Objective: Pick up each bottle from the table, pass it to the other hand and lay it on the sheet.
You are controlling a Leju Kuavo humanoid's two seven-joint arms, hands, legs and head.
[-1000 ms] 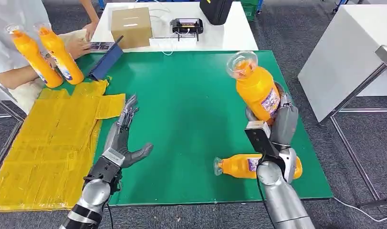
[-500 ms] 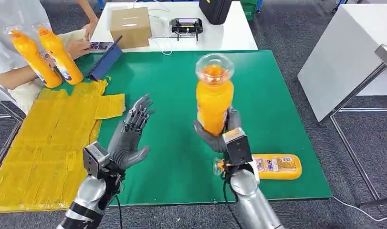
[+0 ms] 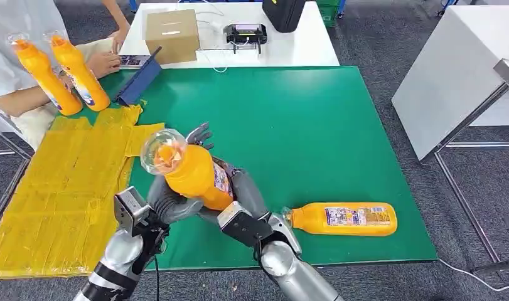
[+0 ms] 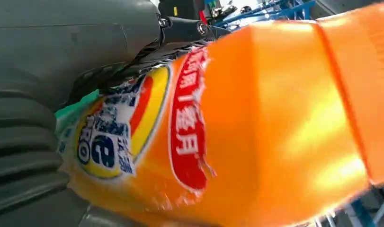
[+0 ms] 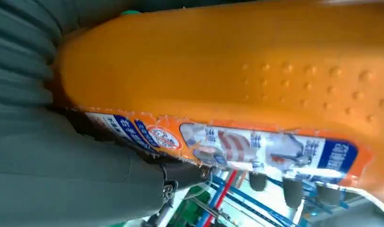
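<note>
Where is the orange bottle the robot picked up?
In the head view, the bottle is tilted between the right hand and left hand, above the green table.

An orange bottle lay very close to the left wrist camera and took up most of the picture, its plastic glossy with bright highlights. Its label faced the lens: a red oval panel with white characters, a yellow and orange band curving beside it, and a blue and white emblem with large letters nearer the hand. The left hand came in as a grey ribbed cover and a thick grey mass that touched the bottle along the label side. Dark fingers with small screws pressed against the bottle's edge. A sliver of green surface showed between hand and label, and blurred blue bars stood beyond the bottle.
</note>
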